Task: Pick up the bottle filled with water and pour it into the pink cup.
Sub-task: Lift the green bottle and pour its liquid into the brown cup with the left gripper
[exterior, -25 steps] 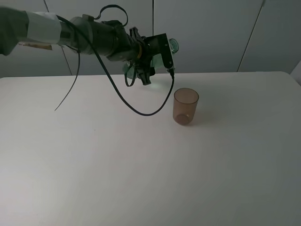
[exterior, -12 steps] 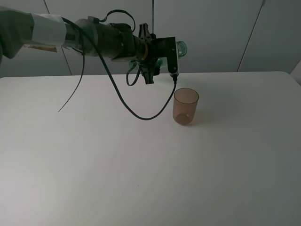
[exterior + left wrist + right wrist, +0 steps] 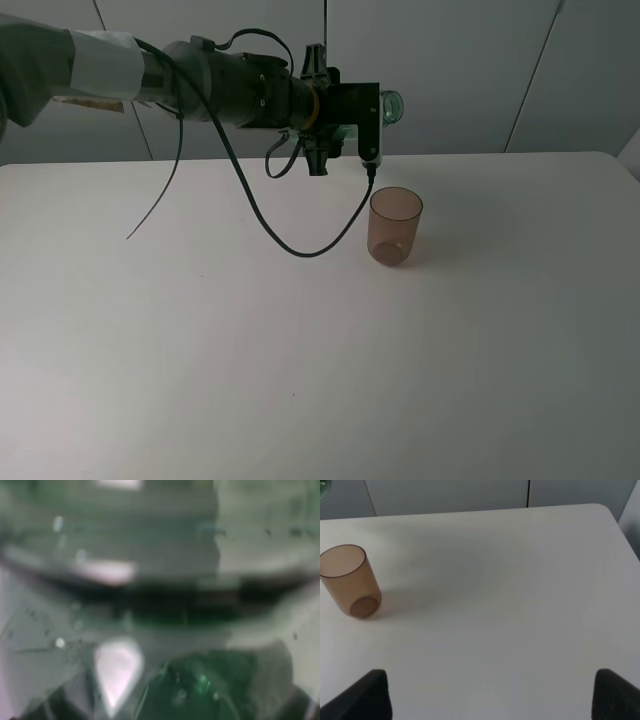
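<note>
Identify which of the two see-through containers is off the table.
The green bottle, held sideways by the left end effector; the pink cup stands on the table.

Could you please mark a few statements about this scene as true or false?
1. The cup stands upright on the table. True.
2. The bottle lies on the table. False: the left gripper holds it in the air, tipped roughly level.
3. In the high view, the bottle's neck points to the right, above and behind the cup. True.
4. The right gripper grips the cup. False: its jaws are open and empty, well apart from the cup.
</note>
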You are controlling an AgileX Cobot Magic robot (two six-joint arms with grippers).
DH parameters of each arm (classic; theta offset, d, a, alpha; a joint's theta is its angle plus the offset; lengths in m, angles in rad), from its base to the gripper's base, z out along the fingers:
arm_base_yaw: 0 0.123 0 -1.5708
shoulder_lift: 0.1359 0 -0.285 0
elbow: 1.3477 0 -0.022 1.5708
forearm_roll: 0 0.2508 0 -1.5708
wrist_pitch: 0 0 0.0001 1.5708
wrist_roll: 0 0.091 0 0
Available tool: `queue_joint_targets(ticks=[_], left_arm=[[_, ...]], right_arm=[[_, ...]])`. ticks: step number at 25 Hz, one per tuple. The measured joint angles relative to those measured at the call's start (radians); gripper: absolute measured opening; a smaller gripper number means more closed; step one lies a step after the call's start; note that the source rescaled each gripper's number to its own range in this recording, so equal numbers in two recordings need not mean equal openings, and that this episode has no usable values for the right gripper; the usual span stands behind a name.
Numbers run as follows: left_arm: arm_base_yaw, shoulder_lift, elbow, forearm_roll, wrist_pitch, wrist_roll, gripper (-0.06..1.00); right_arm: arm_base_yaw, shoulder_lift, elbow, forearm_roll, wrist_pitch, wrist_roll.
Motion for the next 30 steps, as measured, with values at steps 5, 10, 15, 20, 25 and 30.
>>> queue_joint_targets(ticks=[5,10,15,20,25,30], left_arm=[[0.0,0.0,0.0,0.07,-0.027,-0.028,0.01],[0.0,0.0,0.0,0.125,-0.038,-0.034,0.01],[0.0,0.0,0.0,0.171,-0.039,-0.034,0.01],[-0.005,0.0,0.0,0.224,-0.039,-0.034,0.01],[-0.017,0.0,0.0,0.296,-0.039,-0.073,0.01],[-0.021,0.0,0.0,0.365,-0.042,-0.086,0.01]], right_arm=[[0.0,0.0,0.0,0.0,0.0,0.0],[0.0,0.0,0.0,0.0,0.0,0.0],[0.0,0.0,0.0,0.0,0.0,0.0],[0.0,0.0,0.0,0.0,0.0,0.0],[0.0,0.0,0.0,0.0,0.0,0.0],[0.0,0.0,0.0,0.0,0.0,0.0]])
